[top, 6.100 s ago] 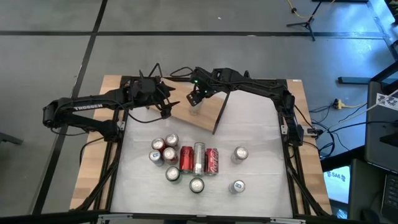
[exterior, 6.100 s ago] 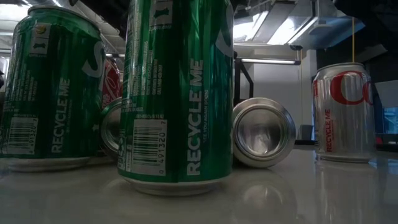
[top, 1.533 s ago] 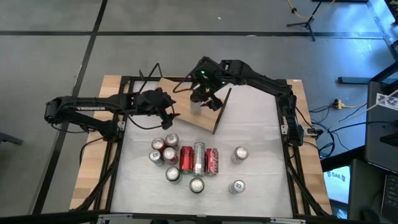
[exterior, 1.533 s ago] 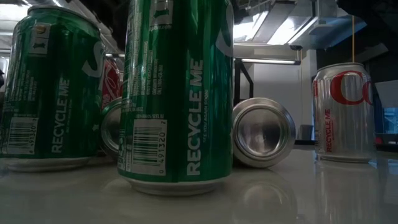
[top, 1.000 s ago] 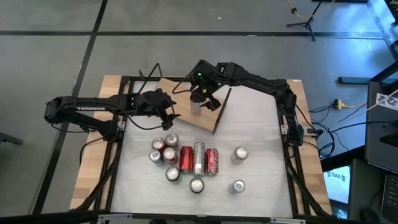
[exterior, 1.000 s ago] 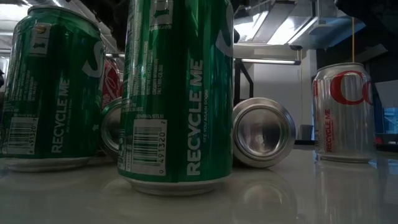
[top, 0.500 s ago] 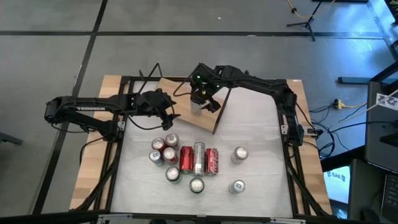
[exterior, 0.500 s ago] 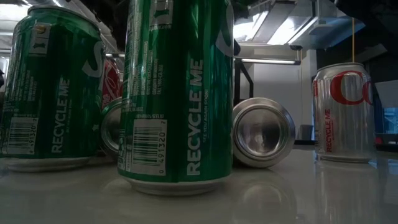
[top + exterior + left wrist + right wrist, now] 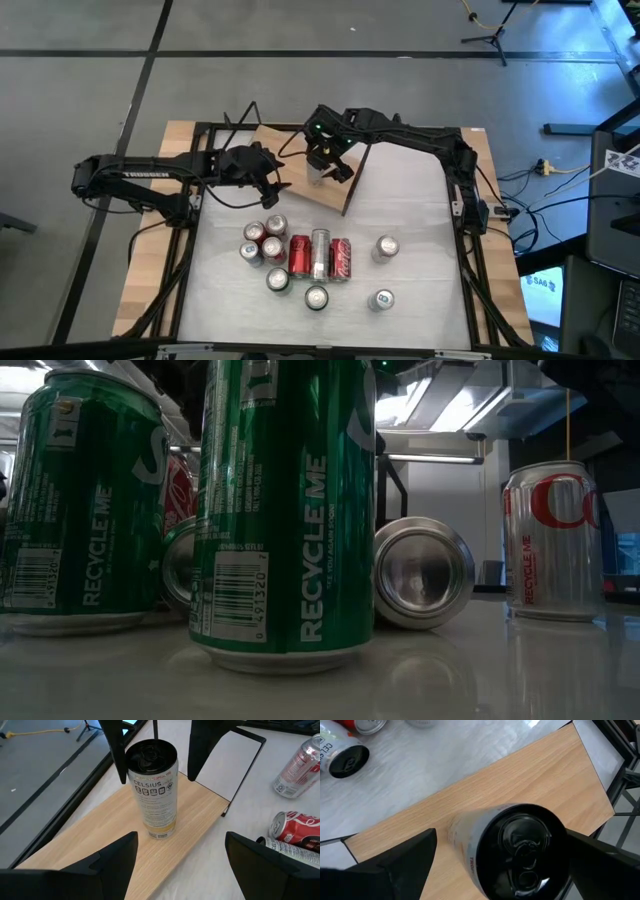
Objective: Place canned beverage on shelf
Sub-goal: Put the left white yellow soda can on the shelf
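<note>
Shelf [image 9: 300, 165]: light-brown wooden board with a dark edge, at the far side of the table [image 9: 420, 250]. In the left wrist view a thin black wire support shows at its corner.

Canned beverage [image 9: 152, 790]: tall slim can, upright on the shelf board, black top with pull tab. Label reads "CELSIUS" over small print that I cannot read. Lower band of the can is yellowish. In the high view it stands near the middle of the board [image 9: 316, 174].

Right gripper [image 9: 322, 160]: directly over the can, fingers spread wide to either side of it. Right wrist view looks straight down on the can top [image 9: 522, 845]; the two dark fingers [image 9: 405, 862] flank the can with a gap on the left side only, so nothing is held. Red lettering on the can wall is only partly readable.

Left gripper [image 9: 270, 172]: at the left edge of the shelf, facing the can, jaws apart and empty, well short of the can.

Other cans on the table nearer the front: a cluster including red cans lying on their sides, script logo partly visible [image 9: 297, 826]. Low view: two upright green cans printed "RECYCLE ME" [image 9: 285, 510] with barcodes, a silver can with red lettering, also "RECYCLE ME" [image 9: 552, 540], and a can lying down, its bottom toward the camera [image 9: 423, 573].
</note>
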Robot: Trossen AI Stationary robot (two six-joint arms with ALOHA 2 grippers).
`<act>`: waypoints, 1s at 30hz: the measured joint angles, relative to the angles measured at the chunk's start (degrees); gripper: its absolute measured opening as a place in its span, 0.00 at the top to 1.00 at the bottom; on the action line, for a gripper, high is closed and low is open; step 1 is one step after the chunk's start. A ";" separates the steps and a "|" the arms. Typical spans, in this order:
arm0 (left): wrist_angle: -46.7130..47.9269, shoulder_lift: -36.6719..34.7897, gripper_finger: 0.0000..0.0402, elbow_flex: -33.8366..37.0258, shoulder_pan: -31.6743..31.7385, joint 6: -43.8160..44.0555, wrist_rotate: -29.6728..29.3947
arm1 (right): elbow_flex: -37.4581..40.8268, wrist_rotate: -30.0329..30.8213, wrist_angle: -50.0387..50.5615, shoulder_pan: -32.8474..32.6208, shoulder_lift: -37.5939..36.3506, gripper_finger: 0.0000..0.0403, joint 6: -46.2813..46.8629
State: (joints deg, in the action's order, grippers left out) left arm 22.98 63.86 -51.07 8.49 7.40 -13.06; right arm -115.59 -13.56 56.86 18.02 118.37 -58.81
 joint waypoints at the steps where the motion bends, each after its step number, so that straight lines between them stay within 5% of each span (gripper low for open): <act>1: 0.00 0.00 0.28 0.00 -0.02 0.00 0.00 | 0.00 0.00 0.00 0.00 0.00 0.01 0.04; 14: 0.00 0.00 0.28 0.00 -0.02 0.00 0.00 | 0.00 0.32 -0.04 0.00 0.00 0.03 1.07; 30: 0.02 0.00 0.28 0.00 -0.01 0.00 -0.02 | -0.04 2.44 0.16 -0.04 -0.02 0.35 4.33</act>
State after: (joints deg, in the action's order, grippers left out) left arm 23.00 63.86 -51.07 8.48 7.40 -13.08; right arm -115.63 -11.12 57.02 17.98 118.34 -54.48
